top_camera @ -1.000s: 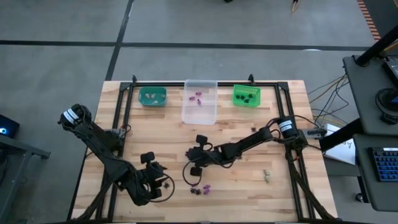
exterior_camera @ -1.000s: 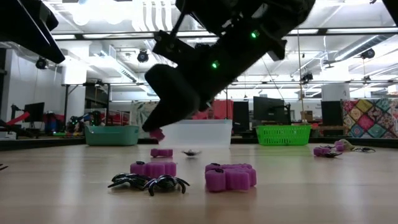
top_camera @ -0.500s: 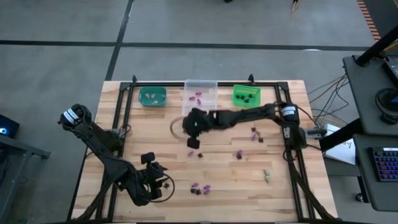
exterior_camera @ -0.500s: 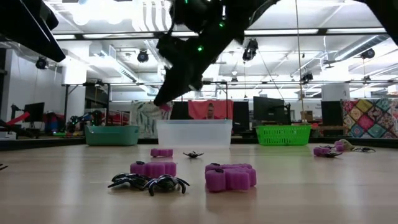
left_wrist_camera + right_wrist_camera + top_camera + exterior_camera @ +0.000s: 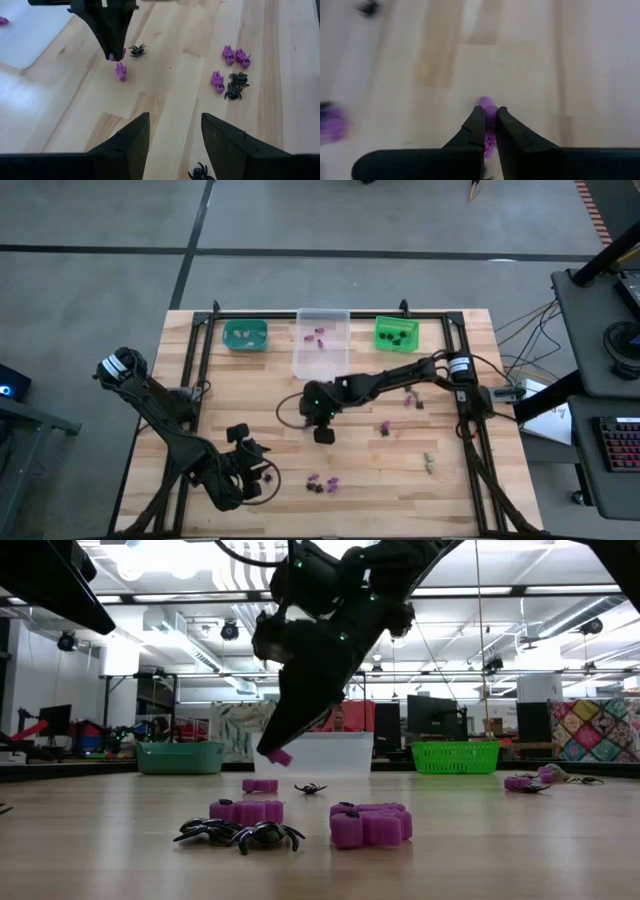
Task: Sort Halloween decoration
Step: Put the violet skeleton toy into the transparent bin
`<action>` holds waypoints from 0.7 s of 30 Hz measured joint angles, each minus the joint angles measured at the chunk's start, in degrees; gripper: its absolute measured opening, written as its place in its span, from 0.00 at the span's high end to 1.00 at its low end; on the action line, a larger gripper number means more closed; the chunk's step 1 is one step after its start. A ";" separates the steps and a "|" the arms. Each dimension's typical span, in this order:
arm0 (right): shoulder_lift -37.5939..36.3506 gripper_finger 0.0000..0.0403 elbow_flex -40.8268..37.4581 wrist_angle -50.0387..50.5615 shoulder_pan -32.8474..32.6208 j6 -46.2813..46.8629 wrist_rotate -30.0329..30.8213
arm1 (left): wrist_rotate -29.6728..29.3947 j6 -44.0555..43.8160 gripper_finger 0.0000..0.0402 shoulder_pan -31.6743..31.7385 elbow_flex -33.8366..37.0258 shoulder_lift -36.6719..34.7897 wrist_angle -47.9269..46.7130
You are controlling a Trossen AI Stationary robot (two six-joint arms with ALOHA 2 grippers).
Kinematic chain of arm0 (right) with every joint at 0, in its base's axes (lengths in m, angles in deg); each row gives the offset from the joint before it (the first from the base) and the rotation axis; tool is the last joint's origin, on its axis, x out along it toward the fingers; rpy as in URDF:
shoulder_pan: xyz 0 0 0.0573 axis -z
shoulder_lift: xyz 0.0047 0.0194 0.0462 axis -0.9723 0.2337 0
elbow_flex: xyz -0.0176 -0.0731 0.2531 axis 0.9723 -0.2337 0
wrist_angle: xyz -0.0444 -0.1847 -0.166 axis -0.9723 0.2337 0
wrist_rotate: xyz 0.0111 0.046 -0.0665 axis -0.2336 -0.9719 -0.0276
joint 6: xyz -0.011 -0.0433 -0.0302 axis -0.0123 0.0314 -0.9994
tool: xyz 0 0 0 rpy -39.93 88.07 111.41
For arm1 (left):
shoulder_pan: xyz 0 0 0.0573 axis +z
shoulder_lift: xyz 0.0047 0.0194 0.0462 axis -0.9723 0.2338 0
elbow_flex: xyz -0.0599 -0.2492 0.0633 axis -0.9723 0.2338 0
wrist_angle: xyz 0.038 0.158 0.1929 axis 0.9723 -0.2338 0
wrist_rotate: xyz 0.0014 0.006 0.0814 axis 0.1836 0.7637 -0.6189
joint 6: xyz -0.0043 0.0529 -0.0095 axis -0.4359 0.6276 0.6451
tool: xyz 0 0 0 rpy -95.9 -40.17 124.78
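Note:
The Halloween decoration lies as small purple and black trinkets (image 5: pixel 322 483) toward the near edge, with more purple ones (image 5: pixel 384 428) to the right and a pale one (image 5: pixel 428 463). My right gripper (image 5: pixel 324 432) hangs over the table's middle, shut on a purple trinket (image 5: pixel 278 755). Below it on the table lie another purple trinket (image 5: pixel 121 71) and a black spider (image 5: pixel 136 50). My left gripper (image 5: pixel 172 145) waits open at the near left, nothing between its fingers. My right gripper pinches the purple trinket (image 5: pixel 486 105) between its two fingertips. The fingers (image 5: pixel 290 725) slant down from the table's right side. The trinket is lifted clear of the table.
Three bins stand along the far edge: teal (image 5: pixel 245 334), clear (image 5: pixel 321 345) with purple pieces inside, green (image 5: pixel 396 333) with black ones. Close to the low camera lie purple pieces (image 5: pixel 371 824) and black spiders (image 5: pixel 240 833). Bare wood surrounds the middle.
My right gripper has risen from near the trinket cluster with the purple trinket and swung toward the far edge and the clear bin. It has then come back toward the table's middle and sunk lower. It has stayed shut on the trinket throughout.

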 joint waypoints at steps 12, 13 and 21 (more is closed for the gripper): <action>0.00 0.68 0.00 -0.14 -1.12 -0.58 3.88 | -0.28 -0.94 0.60 0.00 0.00 0.00 0.36; 0.00 0.67 0.00 -0.04 -1.12 -0.58 3.88 | -0.29 -0.93 0.60 0.00 0.00 0.00 0.41; 0.00 0.62 0.00 5.86 -1.03 -1.33 7.19 | -0.28 -1.14 0.60 0.00 0.00 0.00 1.29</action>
